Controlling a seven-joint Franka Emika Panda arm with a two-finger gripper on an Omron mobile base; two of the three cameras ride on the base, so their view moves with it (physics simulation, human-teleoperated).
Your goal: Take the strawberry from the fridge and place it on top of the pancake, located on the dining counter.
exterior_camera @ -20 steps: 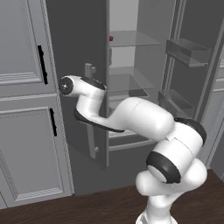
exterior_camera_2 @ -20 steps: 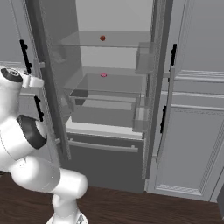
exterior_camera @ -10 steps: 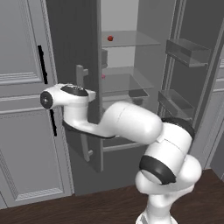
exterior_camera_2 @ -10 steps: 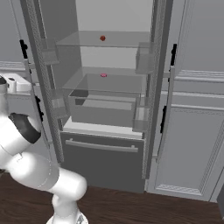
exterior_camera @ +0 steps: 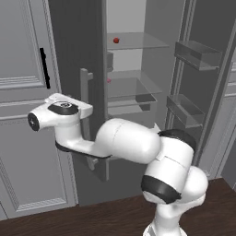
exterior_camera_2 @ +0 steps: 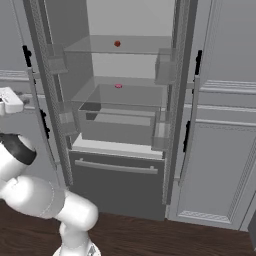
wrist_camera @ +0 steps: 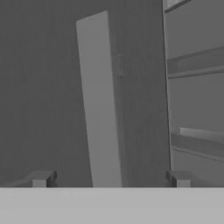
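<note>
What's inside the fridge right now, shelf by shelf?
With the fridge doors open, the strawberry sits on the top glass shelf and a flatter pink piece on the shelf below. Under that is a clear drawer; its contents can't be made out.

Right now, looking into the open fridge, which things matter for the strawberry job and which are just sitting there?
For the job:
- strawberry, on the upper glass shelf
- fridge, doors open
- gripper, open, facing the door handle

Just there:
- pale pink piece, on the lower shelf
- grey cabinets
</note>
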